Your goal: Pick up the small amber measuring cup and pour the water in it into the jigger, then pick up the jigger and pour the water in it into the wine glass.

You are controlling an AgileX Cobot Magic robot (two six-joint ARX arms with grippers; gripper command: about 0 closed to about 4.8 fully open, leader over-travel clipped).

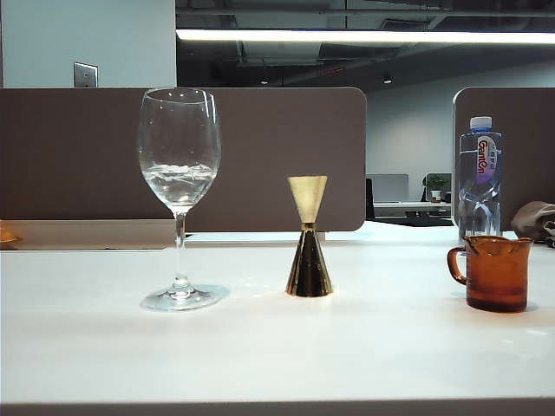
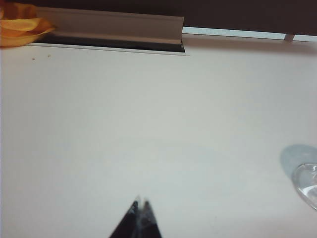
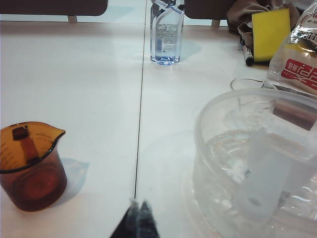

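The wine glass point(image 1: 179, 165) stands at the left of the white table point(image 1: 260, 355) with some clear water point(image 1: 178, 179) in its bowl. The gold jigger point(image 1: 309, 238) stands upright in the middle, and the small amber measuring cup point(image 1: 494, 273) at the right, handle to the left. Neither gripper shows in the exterior view. In the left wrist view my left gripper point(image 2: 140, 202) is shut and empty over bare table, well away from the glass's foot point(image 2: 307, 183). My right gripper point(image 3: 138, 203) is shut and empty, with the amber cup point(image 3: 30, 166) off to one side.
A clear plastic bottle with a blue cap point(image 1: 479, 178) stands behind the amber cup. Beside my right gripper is a big clear bowl point(image 3: 199, 148) holding water, with a yellow sponge point(image 3: 270, 32) and a plastic bag point(image 3: 302, 54) beyond. An orange object point(image 2: 20, 27) lies by the cable slot point(image 2: 109, 43).
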